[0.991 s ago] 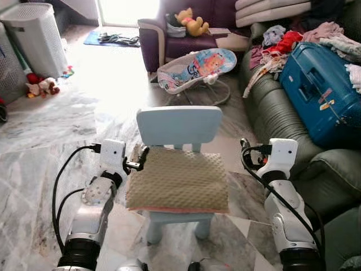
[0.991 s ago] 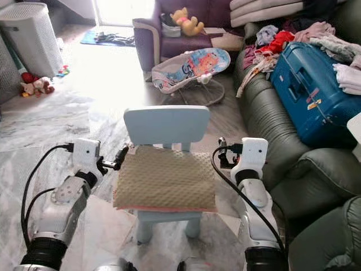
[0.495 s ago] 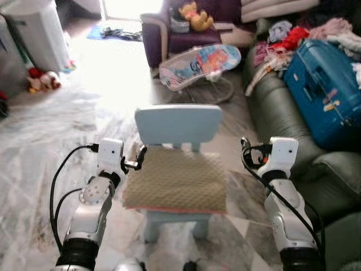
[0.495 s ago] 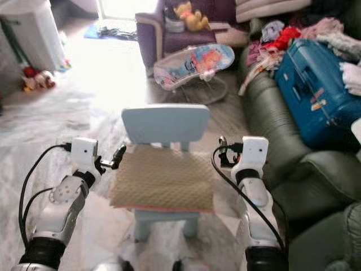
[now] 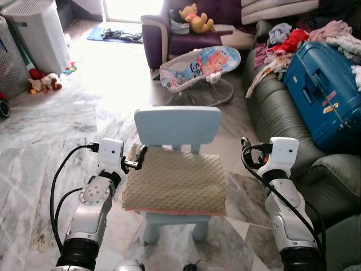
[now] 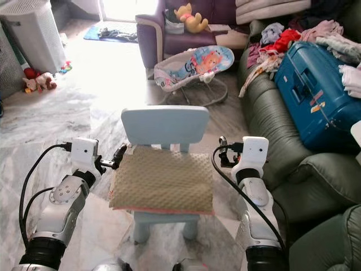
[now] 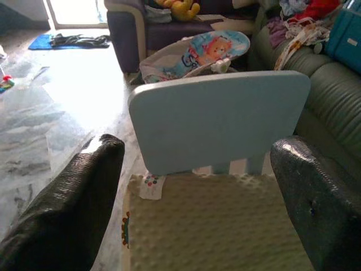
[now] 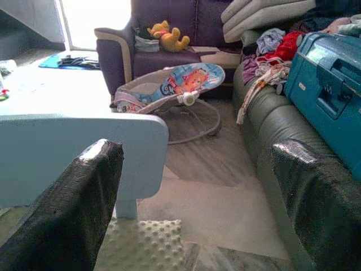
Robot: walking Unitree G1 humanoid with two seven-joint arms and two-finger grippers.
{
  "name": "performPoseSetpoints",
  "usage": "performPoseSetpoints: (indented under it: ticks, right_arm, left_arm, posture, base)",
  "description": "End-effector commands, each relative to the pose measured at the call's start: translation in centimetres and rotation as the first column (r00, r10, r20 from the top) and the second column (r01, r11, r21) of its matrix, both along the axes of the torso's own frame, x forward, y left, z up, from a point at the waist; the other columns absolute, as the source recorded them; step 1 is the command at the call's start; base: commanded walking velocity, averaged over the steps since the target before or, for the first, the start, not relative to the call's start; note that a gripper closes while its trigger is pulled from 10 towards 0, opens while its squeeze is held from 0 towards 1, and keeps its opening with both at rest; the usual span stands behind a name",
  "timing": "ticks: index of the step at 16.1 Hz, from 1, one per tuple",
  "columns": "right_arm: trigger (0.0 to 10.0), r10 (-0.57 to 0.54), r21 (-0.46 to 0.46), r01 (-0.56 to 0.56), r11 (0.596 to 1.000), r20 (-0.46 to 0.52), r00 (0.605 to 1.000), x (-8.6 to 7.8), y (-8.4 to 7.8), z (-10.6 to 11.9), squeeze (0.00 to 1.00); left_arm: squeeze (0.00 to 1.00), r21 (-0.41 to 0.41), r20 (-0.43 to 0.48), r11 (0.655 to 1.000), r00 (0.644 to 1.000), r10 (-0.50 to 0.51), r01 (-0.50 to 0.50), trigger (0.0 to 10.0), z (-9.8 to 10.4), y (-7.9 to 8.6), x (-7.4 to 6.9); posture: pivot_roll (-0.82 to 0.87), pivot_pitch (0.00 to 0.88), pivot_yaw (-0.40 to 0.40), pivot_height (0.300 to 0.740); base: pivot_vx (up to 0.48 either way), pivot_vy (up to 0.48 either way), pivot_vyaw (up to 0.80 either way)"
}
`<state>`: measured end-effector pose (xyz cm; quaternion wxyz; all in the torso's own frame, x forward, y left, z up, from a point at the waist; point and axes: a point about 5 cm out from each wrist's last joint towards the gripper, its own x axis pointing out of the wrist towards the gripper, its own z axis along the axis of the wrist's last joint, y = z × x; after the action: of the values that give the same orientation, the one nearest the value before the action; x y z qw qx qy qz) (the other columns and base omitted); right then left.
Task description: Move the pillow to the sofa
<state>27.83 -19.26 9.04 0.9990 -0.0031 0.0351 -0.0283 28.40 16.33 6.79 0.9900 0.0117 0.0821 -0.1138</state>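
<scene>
Pillow: the pillow (image 5: 176, 182) is seen lying flat on the seat of the chair (image 5: 178, 125), its far edge against the backrest; nothing has been lifted.
Left gripper (image 5: 139, 160): held just beside the pillow's far-left corner; in the left wrist view its jaws are spread wide, and the pillow and backrest are framed between them, a little ahead of the fingertips (image 7: 107, 148). No contact with the pillow can be confirmed.
Right gripper (image 6: 222, 151): held just beside the pillow's right edge; in the right wrist view the jaws are spread wide, with only a corner of the pillow seen low between them and the backrest toward one jaw.
Done: the chair has been reached and both arms are raised at the pillow's two sides.
Left: judged from this, the whole task remains — the pillow is to be gripped, lifted off the chair, carried and set on the sofa (image 5: 269, 116).
Sofa: it stands on the right-gripper side, well beyond those jaws; much of its seat is covered by a suitcase (image 5: 321, 90) and clothes (image 5: 282, 42), so a free spot will have to be found.
Hidden: the right gripper's tips are mostly masked by its own wrist housing in the head views; the pillow's underside and the chair seat are covered; the sofa's near end is cut off by the frame edge.
</scene>
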Motion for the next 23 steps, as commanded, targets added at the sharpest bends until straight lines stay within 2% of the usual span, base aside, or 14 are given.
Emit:
performPoseSetpoints:
  ticks: [1,10,19,23]
  right_arm:
    - [10.0,-0.002,-0.004,0.002,1.0,0.001,1.0,0.18,-0.17,0.14,0.0]
    - [10.0,-0.002,-0.004,0.002,1.0,0.002,1.0,0.28,-0.08,0.2,0.0]
    - [10.0,0.005,-0.005,-0.005,1.0,0.001,1.0,0.22,0.0,0.11,0.0]
    - [10.0,0.027,0.021,-0.027,0.999,0.01,1.0,0.11,0.24,0.16,0.0]
  left_arm:
    - [0.0,0.001,0.015,1.0,1.0,-0.004,0.004,10.0,0.27,0.0,0.08]
    - [0.0,0.007,0.01,1.0,1.0,-0.004,0.003,10.0,0.24,0.01,0.14]
    - [0.0,-0.001,0.019,1.0,1.0,-0.005,0.005,10.0,0.33,0.08,-0.01]
    - [0.0,0.002,0.018,1.0,0.999,0.026,-0.026,10.0,0.2,0.57,-0.37]
  posture:
    - [-0.02,0.0,-0.052,0.74]
    - [-0.01,0.0,-0.053,0.74]
    - [0.0,0.0,-0.056,0.74]
    - [0.0,0.0,-0.058,0.74]
  base:
    - [0.292,0.0,0.0]
    - [0.275,0.0,0.0]
    - [0.0,0.0,0.0]
    - [0.0,0.0,0.0]
